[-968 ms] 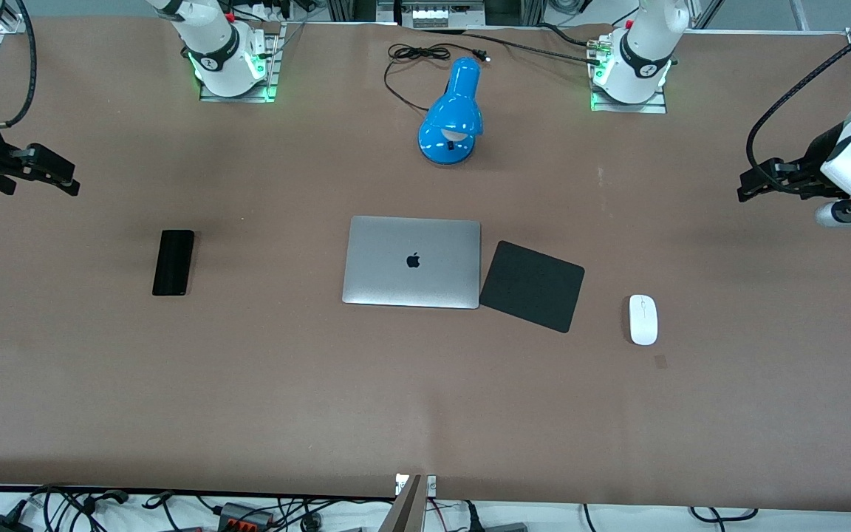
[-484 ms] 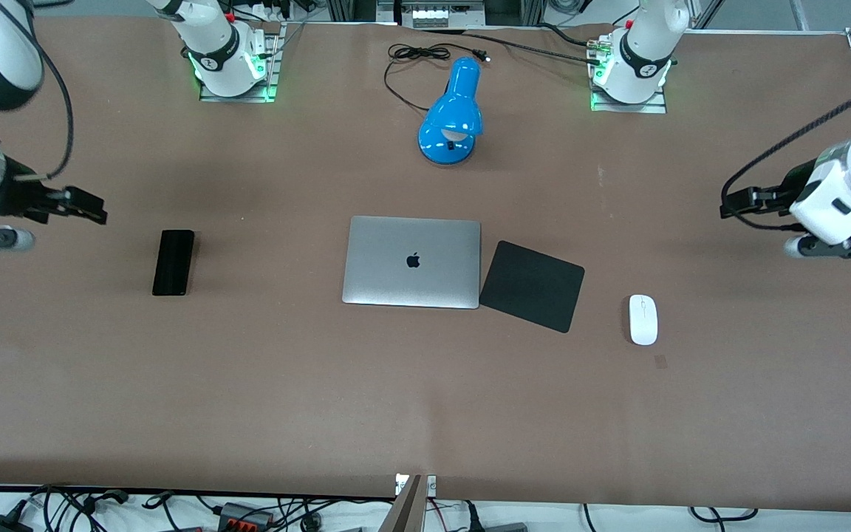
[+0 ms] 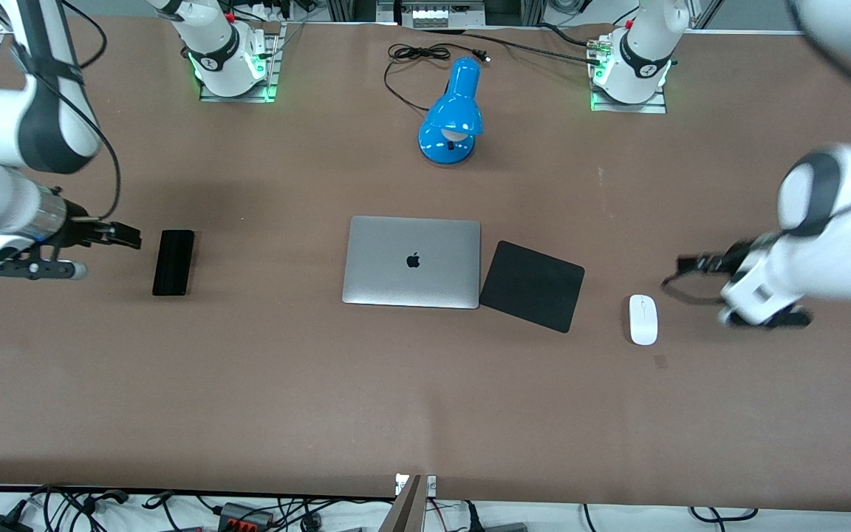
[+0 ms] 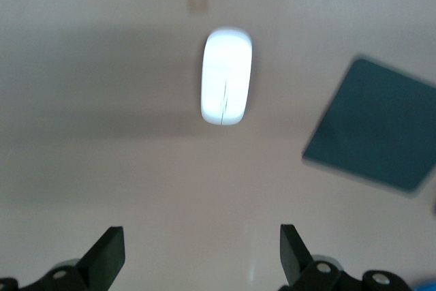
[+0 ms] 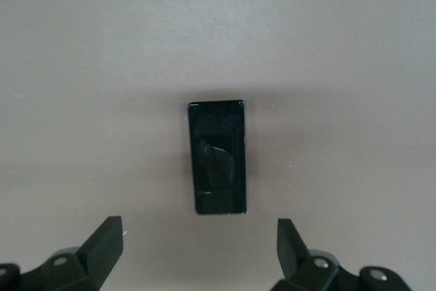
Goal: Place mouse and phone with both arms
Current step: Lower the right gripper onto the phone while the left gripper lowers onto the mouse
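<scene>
Table [image 3: 425, 399]: wide, covered edge to edge in plain brown sheet, evenly lit from above, soft shadows. Blue desk lamp [image 3: 453, 114]: far middle, head down, its black cord [image 3: 414, 55] coiled loose beside it. Closed silver laptop [image 3: 412, 261]: centre. Black square mouse pad [image 3: 532, 285]: touching the laptop's corner, set askew. Tangled cables [image 3: 100, 510]: along the near edge, on a pale floor.

A robotics lab is suggested: two arm bases [image 3: 230, 63] are bolted to a brown-covered table [image 3: 425, 399], with loose cables [image 3: 100, 510] strewn along its edge beside aluminium framing [image 3: 411, 506].
</scene>
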`<move>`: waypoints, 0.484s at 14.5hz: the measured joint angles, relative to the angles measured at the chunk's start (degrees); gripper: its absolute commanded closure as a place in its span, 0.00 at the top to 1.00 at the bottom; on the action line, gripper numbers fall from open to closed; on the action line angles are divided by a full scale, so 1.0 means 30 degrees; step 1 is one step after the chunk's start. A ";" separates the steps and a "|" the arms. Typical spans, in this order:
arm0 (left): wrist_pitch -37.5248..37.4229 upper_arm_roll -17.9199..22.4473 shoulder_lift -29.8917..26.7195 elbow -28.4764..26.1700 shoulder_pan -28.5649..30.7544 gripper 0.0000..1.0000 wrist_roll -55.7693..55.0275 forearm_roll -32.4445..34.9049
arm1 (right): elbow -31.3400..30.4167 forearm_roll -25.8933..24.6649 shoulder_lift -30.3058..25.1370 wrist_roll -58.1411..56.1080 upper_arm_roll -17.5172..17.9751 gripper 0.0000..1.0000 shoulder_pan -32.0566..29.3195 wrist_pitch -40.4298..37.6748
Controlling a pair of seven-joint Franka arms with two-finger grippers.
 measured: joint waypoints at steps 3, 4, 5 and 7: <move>0.3412 -0.0084 0.2428 0.0275 -0.0302 1.00 0.0007 0.1018 | -0.1065 -0.0001 0.1189 0.0000 -0.0016 1.00 -0.0107 0.1683; 0.4033 -0.0087 0.2837 0.0289 -0.0321 1.00 0.0008 0.1173 | -0.1121 -0.0001 0.1671 0.0000 -0.0013 1.00 -0.0107 0.2174; 0.4462 -0.0088 0.3133 0.0286 -0.0323 1.00 0.0019 0.1224 | -0.1138 -0.0001 0.2172 0.0000 -0.0013 1.00 -0.0108 0.2617; 0.5301 -0.0091 0.3546 0.0133 -0.0366 1.00 0.0137 0.1278 | -0.1162 -0.0001 0.3289 0.0022 -0.0015 1.00 -0.0114 0.3502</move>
